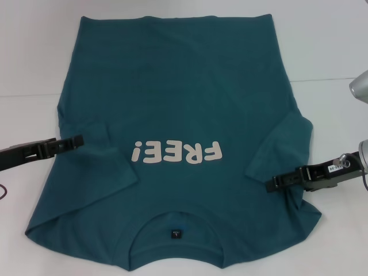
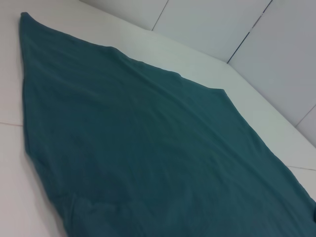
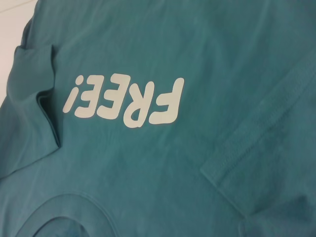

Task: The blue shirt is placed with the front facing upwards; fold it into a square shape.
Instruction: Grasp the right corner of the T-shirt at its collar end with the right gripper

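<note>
The left gripper [image 1: 77, 140] reaches in from the robot's left edge of the head view, its dark fingers open, the tips over the shirt's left edge beside the folded-in left sleeve [image 1: 95, 158]. No cloth is pinched between them.

The blue shirt [image 1: 178, 103] lies flat, front up, on the white table [image 1: 34, 57], filling most of the middle of the work surface. Its long axis runs away from the robot: the collar [image 1: 175, 221] with its small dark neck label [image 1: 175, 233] is at the near edge, and the hem [image 1: 175, 17] is at the far edge. The cream "FREE!" lettering [image 1: 176, 153] reads upside down from the head view. Both short sleeves are turned inward over the body; the right sleeve [image 1: 276, 144] lies slanted across the chest side. The left wrist view shows only plain teal cloth [image 2: 148, 148] spread on the table, and the right wrist view shows the lettering [image 3: 126, 101] and the sleeve hem [image 3: 256, 123] close up.

The right gripper [image 1: 276, 183] comes in from the robot's right, its fingers likewise open, the tips over the shirt just below the right sleeve. No container is present.
</note>
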You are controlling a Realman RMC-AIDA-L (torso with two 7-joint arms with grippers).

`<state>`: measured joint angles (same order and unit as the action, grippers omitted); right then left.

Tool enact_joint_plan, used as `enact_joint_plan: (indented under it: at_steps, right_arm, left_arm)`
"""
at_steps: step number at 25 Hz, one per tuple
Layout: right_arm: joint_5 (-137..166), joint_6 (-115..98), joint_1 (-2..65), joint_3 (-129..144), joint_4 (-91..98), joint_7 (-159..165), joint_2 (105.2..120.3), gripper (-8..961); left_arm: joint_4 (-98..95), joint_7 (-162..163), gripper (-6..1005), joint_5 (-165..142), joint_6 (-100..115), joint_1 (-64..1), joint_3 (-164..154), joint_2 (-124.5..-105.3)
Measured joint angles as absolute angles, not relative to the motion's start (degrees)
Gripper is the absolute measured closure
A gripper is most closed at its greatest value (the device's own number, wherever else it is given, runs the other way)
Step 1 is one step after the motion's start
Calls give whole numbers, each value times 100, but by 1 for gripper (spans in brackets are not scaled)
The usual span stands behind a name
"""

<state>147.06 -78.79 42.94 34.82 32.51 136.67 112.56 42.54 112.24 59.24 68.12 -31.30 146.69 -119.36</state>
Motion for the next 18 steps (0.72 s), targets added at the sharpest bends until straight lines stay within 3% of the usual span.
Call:
enact_joint_plan:
  at_steps: [18]
  right_arm:
    - [14615,-7844,4293,3432,3338,13661,11171,38]
  left_arm:
    - [4199,11224,123,5924,6802,-3137,14669,-11936]
